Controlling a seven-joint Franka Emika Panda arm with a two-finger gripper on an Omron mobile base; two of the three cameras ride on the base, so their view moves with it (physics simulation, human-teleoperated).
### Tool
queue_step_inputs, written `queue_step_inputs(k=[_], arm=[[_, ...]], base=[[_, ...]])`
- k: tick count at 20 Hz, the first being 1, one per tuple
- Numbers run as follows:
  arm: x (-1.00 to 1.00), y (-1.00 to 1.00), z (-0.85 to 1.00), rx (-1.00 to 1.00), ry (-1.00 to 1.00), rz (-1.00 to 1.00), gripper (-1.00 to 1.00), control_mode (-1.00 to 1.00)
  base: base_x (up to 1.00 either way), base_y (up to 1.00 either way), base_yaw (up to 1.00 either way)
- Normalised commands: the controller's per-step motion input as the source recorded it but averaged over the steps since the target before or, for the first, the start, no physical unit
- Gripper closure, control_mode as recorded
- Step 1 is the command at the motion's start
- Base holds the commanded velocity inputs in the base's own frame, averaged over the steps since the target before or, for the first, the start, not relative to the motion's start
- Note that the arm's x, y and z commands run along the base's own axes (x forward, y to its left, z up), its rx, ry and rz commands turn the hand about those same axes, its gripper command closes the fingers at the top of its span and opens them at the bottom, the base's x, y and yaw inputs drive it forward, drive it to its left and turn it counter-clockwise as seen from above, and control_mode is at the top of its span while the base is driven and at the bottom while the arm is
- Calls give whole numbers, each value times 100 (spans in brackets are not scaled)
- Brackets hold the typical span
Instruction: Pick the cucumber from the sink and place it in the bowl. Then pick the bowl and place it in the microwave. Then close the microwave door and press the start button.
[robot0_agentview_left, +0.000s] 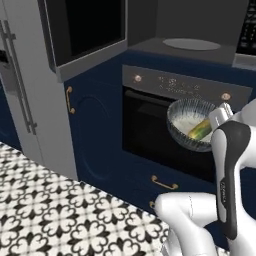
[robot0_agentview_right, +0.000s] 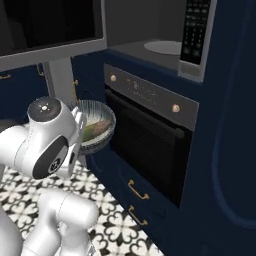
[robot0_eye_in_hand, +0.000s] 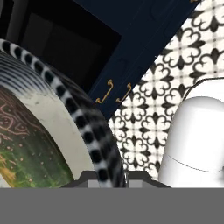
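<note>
The cucumber (robot0_agentview_left: 200, 130) already lies in the bowl (robot0_agentview_left: 186, 116), which the pincer (robot0_agentview_left: 220, 116) holds by its rim, nearly closed, in front of the oven (robot0_agentview_left: 150, 125). Left, I judge: placing the bowl in the microwave (robot0_agentview_left: 192, 45), closing its door, pressing start.

Cucumber (robot0_agentview_left: 200, 130) in bowl (robot0_agentview_left: 186, 116), in front of oven (robot0_agentview_left: 165, 135), microwave (robot0_agentview_left: 192, 47) above oven.

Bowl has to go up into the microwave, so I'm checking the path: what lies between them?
In the left base view, the oven's control panel lies between the held bowl, cucumber inside, and the microwave cavity above.
</note>
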Motion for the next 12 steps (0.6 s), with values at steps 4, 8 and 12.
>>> queue_step_inputs(k=[4, 8, 12], arm=[[0, 0, 0, 0, 0, 0, 100, 100], [0, 0, 0, 0, 0, 0, 100, 100], [0, 0, 0, 0, 0, 0, 100, 100]], base=[[60, 7, 13], [48, 14, 9], [68, 1, 8]])
